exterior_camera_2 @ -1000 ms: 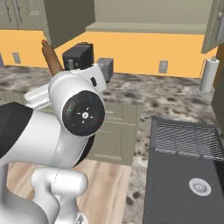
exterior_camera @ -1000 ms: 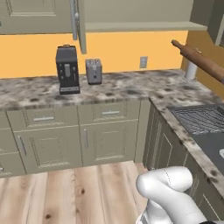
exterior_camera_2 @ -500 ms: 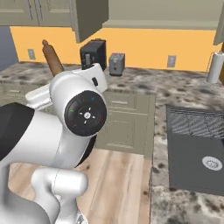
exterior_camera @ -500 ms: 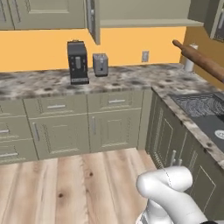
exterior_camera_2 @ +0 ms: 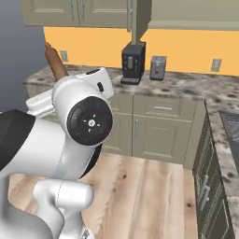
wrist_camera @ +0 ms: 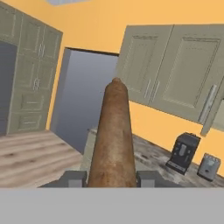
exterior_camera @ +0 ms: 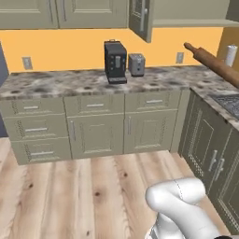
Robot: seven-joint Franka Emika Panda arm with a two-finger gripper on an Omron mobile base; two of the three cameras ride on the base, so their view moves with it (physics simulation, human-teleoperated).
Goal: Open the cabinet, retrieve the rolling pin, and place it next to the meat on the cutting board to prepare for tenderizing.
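Observation:
My gripper (wrist_camera: 113, 179) is shut on the rolling pin (wrist_camera: 113, 135), a brown wooden cylinder that runs away from the hand between the two fingertips (wrist_camera: 74, 178). The same rolling pin (exterior_camera: 212, 63) hangs in the air at the upper right of the left base view, and the rolling pin (exterior_camera_2: 55, 63) pokes up behind the arm in the right base view. The taupe wall cabinet stands with one door (exterior_camera: 140, 18) swung open onto a bare shelf (exterior_camera: 191, 11). The meat and the cutting board are out of view.
A black coffee machine (exterior_camera: 115, 61) and a grey toaster (exterior_camera: 136, 64) stand on the speckled counter (exterior_camera: 56, 84) over drawer units (exterior_camera: 95, 128). A paper towel roll (exterior_camera: 230, 55) stands at the far right. Wood floor (exterior_camera: 70, 196) lies open in front.
The whole picture has slid right in both base views, so the base has turned left. The rolling pin keeps its place in the frames, still held.

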